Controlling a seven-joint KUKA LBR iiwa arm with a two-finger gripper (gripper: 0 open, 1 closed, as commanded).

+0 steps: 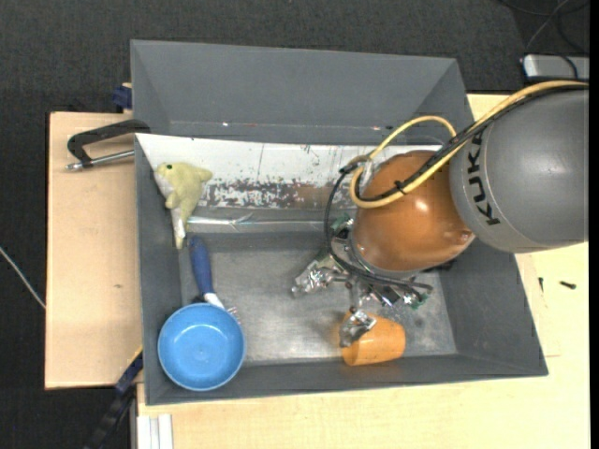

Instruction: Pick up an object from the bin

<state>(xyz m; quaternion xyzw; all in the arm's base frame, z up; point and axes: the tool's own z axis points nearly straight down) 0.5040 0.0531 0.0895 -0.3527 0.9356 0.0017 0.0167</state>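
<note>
Over at the left wall of the bin (281, 92), as the camera sees it, a pale yellow soft toy (182, 190) slumps in the far corner. Below it a blue bowl (199, 347) sits open side up in the near corner, a blue-handled fork beside it, handle running back toward the toy. All are well apart from the action. Now across the bare grey floor to the middle-right, and we find the gripper (337, 299), hanging low in the bin under the arm's orange wrist cover (407, 218). Its jaws look apart: one metal finger splays out leftward, the other points down toward the near wall, and nothing sits between them. And that's the whole question, because the orange thing (376, 342) is not in that gap. It lies just off the jaws on their near-right side, hard by the near wall, and the nearer fingertip seems to touch its left end. It's a stubby, rounded orange cup on its side, smooth-looking, long axis running left to right along that wall. My read: the jaws need to shift toward the near wall and a touch right to straddle it across its short width, and the wall leaves little room for the outer finger.
</note>
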